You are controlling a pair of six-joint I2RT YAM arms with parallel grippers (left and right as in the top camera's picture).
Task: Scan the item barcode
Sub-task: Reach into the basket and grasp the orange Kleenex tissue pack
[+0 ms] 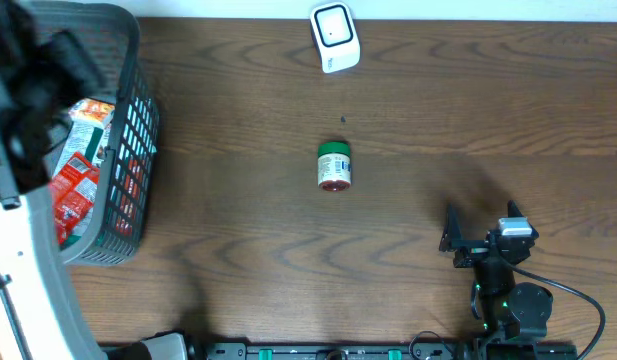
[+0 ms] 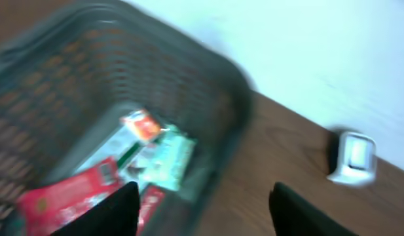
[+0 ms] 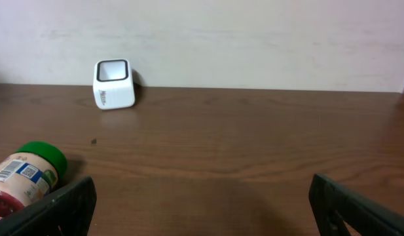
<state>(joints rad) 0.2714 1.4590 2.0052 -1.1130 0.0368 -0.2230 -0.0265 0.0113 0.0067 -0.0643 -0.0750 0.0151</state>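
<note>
A small jar (image 1: 334,167) with a green lid lies on its side mid-table; in the right wrist view the jar (image 3: 25,177) shows a barcode label at the far left. The white scanner (image 1: 335,37) stands at the table's far edge, also seen as the scanner (image 3: 114,84) and, blurred, the scanner (image 2: 353,158). My left gripper (image 2: 202,213) hangs open over the basket, nothing between its fingers. My right gripper (image 1: 481,220) rests open at the near right, well right of the jar, and empty.
A dark mesh basket (image 1: 136,120) sits at the left edge, holding red packets (image 1: 76,185) and a green-and-white packet (image 2: 165,157). My left arm covers the basket's left side in the overhead view. Bare wood lies between the jar and the scanner.
</note>
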